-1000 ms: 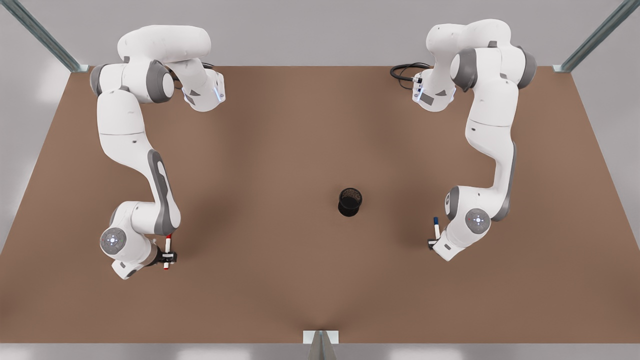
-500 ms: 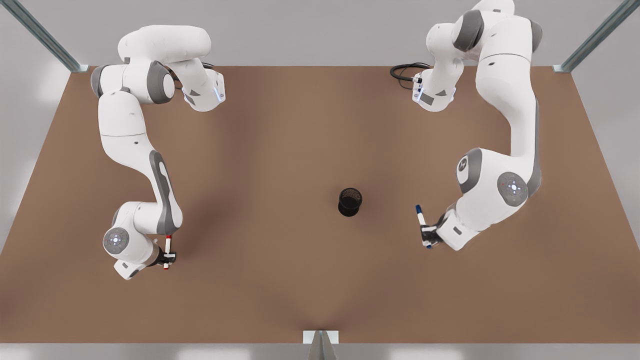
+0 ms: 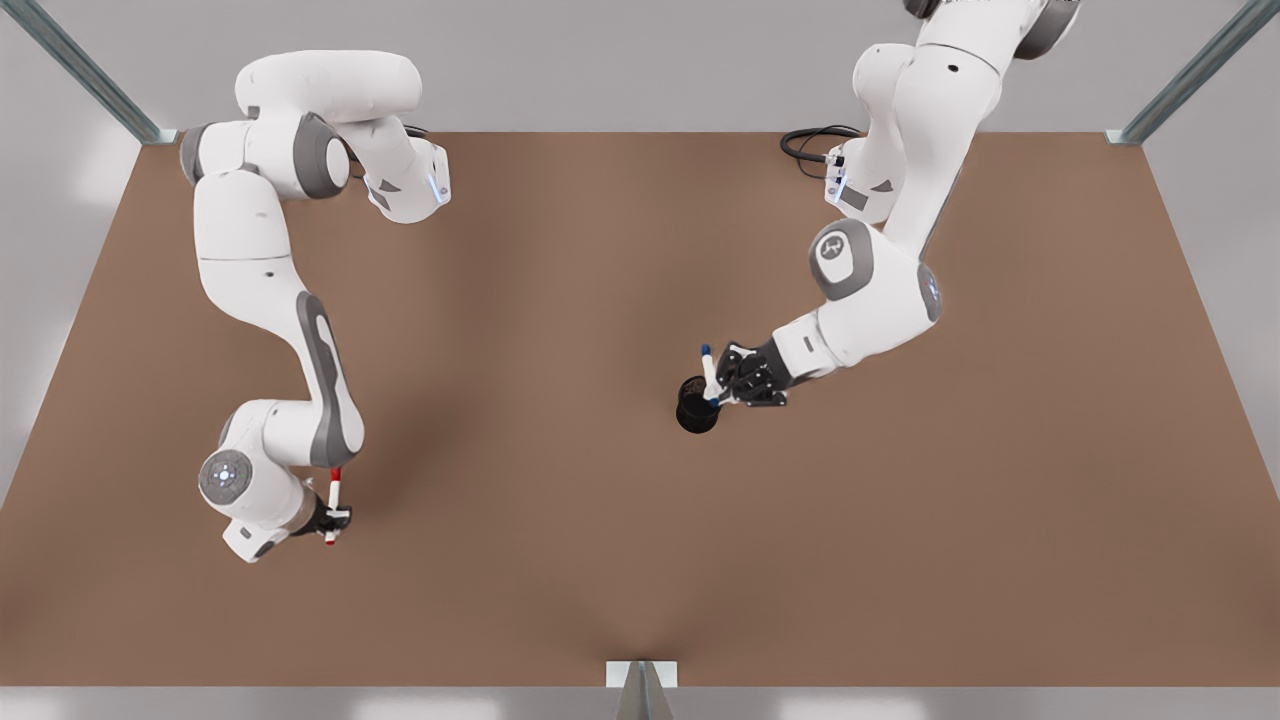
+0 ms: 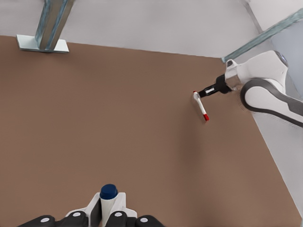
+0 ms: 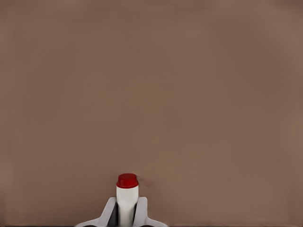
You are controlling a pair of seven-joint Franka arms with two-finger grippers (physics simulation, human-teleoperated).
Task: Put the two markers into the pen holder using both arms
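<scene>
The blue-capped marker (image 3: 708, 368) hangs tilted, cap up, in my left gripper (image 3: 722, 387), which is shut on it at the front view's centre right. Its lower end overlaps the rim of the black mesh pen holder (image 3: 695, 412). In the left wrist view the blue cap (image 4: 108, 192) stands up between my left gripper's fingers (image 4: 90, 215). The red-capped marker (image 3: 334, 504) is in my right gripper (image 3: 338, 516), shut on it low over the table at the front view's lower left; the red marker (image 5: 127, 196) stands between its fingers (image 5: 109, 213). The left wrist view shows that red marker (image 4: 200, 106) farther off.
The brown table (image 3: 560, 560) spreads wide around the holder. A black cable (image 3: 808, 143) coils at the far edge by one arm's base. Metal frame posts (image 3: 640, 685) stand at the near edge and the far corners.
My left gripper has carried the blue marker up off the table and across toward the front view's left, to the pen holder. My right gripper has hardly moved.
</scene>
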